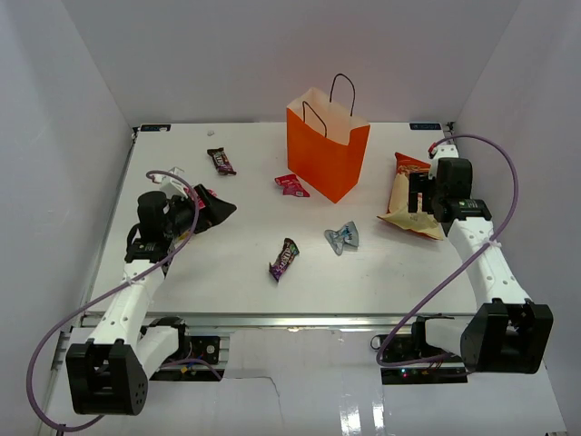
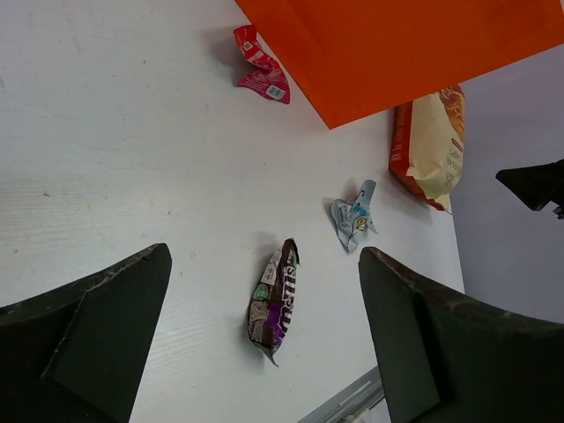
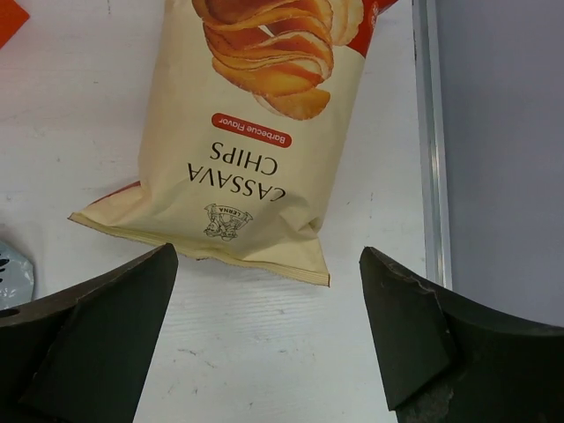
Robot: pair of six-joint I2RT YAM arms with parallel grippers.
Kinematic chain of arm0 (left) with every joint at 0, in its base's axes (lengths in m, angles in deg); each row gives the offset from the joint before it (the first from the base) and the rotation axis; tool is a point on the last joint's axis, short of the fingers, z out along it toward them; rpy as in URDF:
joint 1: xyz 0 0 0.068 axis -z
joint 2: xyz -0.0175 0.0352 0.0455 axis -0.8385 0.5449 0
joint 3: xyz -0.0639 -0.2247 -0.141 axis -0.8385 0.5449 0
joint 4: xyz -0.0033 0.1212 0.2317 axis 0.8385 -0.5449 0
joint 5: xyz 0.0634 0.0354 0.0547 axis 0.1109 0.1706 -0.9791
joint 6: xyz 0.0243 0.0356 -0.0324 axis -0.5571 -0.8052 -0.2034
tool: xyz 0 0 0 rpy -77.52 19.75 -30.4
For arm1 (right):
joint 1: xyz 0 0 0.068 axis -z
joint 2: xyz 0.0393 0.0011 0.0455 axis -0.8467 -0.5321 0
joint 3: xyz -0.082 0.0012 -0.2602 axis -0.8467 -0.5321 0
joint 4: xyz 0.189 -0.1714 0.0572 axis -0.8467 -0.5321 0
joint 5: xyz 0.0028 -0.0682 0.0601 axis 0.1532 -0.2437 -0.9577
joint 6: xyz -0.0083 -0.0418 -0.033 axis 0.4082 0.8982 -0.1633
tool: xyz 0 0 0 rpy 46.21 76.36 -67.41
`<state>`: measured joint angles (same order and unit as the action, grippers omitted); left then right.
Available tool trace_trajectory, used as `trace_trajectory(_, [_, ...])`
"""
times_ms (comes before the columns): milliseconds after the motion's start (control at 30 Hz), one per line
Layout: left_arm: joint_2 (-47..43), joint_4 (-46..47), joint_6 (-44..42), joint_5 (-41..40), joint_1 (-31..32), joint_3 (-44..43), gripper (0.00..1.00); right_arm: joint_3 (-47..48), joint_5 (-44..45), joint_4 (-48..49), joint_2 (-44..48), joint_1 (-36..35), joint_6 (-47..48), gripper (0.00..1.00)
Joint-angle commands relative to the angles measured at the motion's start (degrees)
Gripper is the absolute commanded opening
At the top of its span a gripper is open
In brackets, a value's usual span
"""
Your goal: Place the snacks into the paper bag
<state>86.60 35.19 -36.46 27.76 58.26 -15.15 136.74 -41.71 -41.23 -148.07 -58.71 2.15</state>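
At the right of the top view, the chip bag (image 3: 256,132) lies flat on the white worktop (image 1: 227,272), just beside the orange paper bag (image 1: 327,150), which stands upright in the upper middle with its mouth open. The right fingers (image 3: 97,335) are spread wide and hold nothing, and the bag's lower sealed edge lies between them in the wrist view. The left fingers (image 2: 97,335) are also wide apart and empty, with the purple packet (image 2: 275,304) lying between them in their own view. The silver-blue wrapper (image 1: 342,237) and pink-red wrapper (image 1: 291,185) lie near the middle, and a dark candy bar (image 1: 221,161) sits well apart at upper left. The chip bag looks light and puffed, its film probably slick and crinkly and its contents easy to crush. The flat crimped seam at the lower edge seems the safest hold, pinched lightly. The paper bag is likely light too, so a nudge at its rim could tip it. The worktop looks matte with a faint grain, offering little grip. Plain white walls close it in, and a metal rail (image 3: 432,132) runs along the right edge.
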Motion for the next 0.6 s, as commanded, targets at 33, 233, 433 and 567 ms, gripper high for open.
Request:
trace_trajectory(33, [2.97, 3.80, 0.06, 2.08, 1.36, -3.38, 0.98, 4.02, -1.78, 1.44, -0.92, 0.16, -0.06, 0.90])
trace_trajectory(233, [8.68, 7.67, 0.76, 0.41, 6.44, -4.97, 0.98, 6.38, -15.64, -2.06, -1.62, -0.01, 18.28, 0.90])
trace_trajectory(433, [14.30, 9.16, 0.41, -1.17, 9.97, -8.30, 0.98, 11.40, -18.46, -9.80, -6.36, 2.86, 21.93, 0.90])
trace_trajectory(567, [14.93, 9.78, 0.58, -1.70, 11.11, -7.87, 0.98, 17.96, -33.37, -10.68, -13.11, 12.09, 14.91, 0.90])
